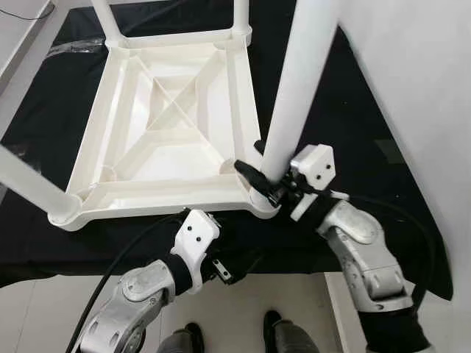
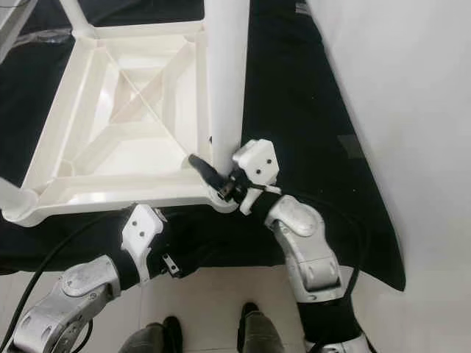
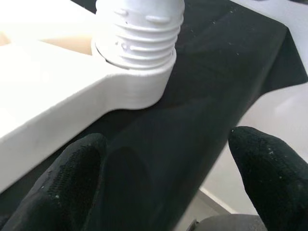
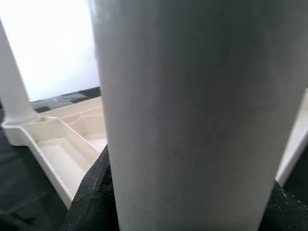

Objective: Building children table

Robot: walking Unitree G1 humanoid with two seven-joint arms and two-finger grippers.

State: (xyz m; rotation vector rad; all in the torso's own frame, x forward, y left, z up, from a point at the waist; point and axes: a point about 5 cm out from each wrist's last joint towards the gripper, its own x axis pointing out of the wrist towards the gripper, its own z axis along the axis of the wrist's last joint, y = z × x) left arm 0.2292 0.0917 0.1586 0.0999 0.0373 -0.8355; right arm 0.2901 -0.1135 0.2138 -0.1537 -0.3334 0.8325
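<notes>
A white plastic children's table (image 1: pixel 169 125) lies upside down on a black cloth (image 1: pixel 346 110), ribbed underside up. White legs stand in its corners. My right gripper (image 1: pixel 266 184) is shut on the near right leg (image 1: pixel 294 95), low down just above its corner socket (image 1: pixel 261 202). In the right wrist view this leg (image 4: pixel 192 115) stands between the black fingers (image 4: pixel 91 197). My left gripper (image 3: pixel 166 163) is open just in front of the table's near edge, over the cloth, holding nothing. Its wrist view faces a threaded leg base (image 3: pixel 139 33) seated in a corner socket.
Other legs rise at the near left (image 1: pixel 29 180), far left (image 1: pixel 107 18) and far right (image 1: pixel 241 15) corners. A white wall (image 1: pixel 419 73) runs close along the right. The cloth's front edge (image 1: pixel 294 268) hangs over pale floor tiles, where my feet (image 1: pixel 272 323) stand.
</notes>
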